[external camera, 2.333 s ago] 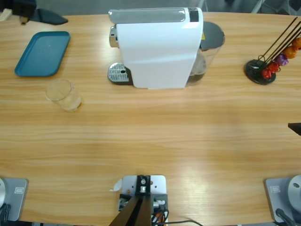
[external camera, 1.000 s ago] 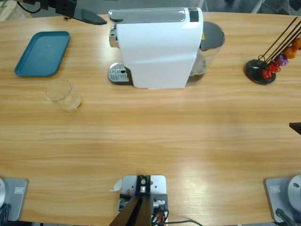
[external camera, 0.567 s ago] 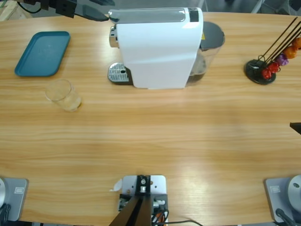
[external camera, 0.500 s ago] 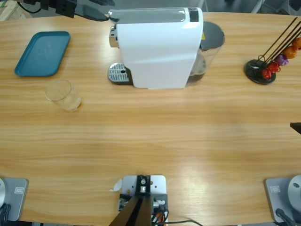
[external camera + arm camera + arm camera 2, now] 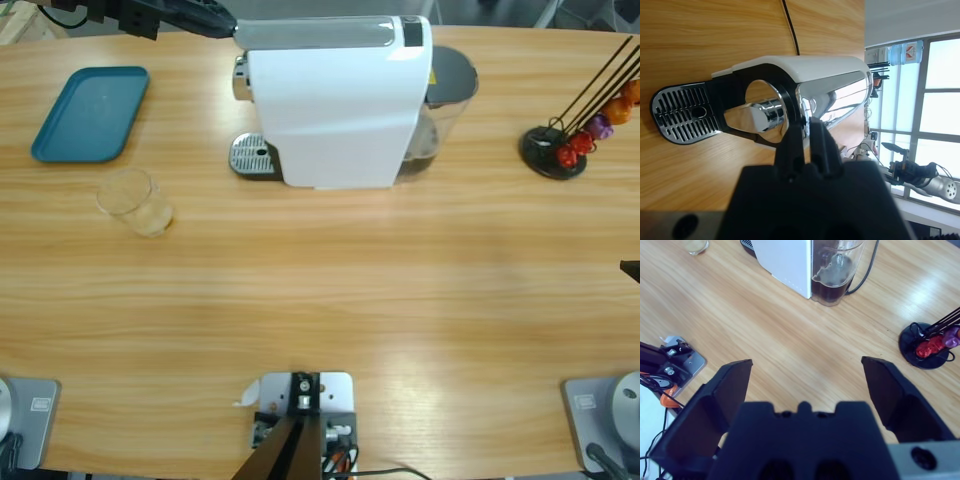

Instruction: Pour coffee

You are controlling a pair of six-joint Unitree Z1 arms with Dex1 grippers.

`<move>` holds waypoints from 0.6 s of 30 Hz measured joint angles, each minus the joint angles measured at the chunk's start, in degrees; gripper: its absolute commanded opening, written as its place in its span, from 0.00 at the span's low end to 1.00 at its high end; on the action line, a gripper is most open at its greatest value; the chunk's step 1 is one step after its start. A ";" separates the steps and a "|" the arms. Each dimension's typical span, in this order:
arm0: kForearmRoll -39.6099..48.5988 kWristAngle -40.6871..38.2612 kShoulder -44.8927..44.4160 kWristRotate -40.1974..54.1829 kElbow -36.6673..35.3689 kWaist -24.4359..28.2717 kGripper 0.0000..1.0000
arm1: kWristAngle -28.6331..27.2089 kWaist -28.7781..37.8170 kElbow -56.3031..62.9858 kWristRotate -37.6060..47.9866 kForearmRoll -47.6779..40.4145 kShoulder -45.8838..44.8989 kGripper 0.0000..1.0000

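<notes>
A white coffee machine (image 5: 335, 100) stands at the back middle of the table, its metal drip tray (image 5: 252, 155) bare. My left gripper (image 5: 215, 20) is shut and comes in from the upper left, its tips at the left end of the machine's silver top lever (image 5: 310, 35). In the left wrist view the shut left gripper (image 5: 808, 131) sits right against the chrome brew head (image 5: 835, 102), above the drip tray (image 5: 682, 112). A clear glass (image 5: 135, 200) stands left of the machine. The coffee is out of view. My right gripper (image 5: 807, 375) hangs open over bare table.
A teal tray (image 5: 90, 112) lies at the back left. A capsule rack (image 5: 575, 140) with coloured capsules stands at the far right. The machine's clear tank (image 5: 834, 275) looks dark at the bottom, with a black cable beside it.
The left gripper has travelled right along the table's back edge, from above the teal tray to the machine's top lever. The right gripper, glass and machine have stayed put.
</notes>
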 measured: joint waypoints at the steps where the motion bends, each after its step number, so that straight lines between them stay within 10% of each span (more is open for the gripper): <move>1: 0.00 0.03 0.00 0.24 0.00 -0.02 0.00 | 0.00 0.00 0.00 0.00 0.00 0.00 1.00; 18: -2.29 0.02 -0.02 0.95 -0.06 -0.43 0.00 | 0.00 0.00 0.00 0.00 0.00 0.00 1.00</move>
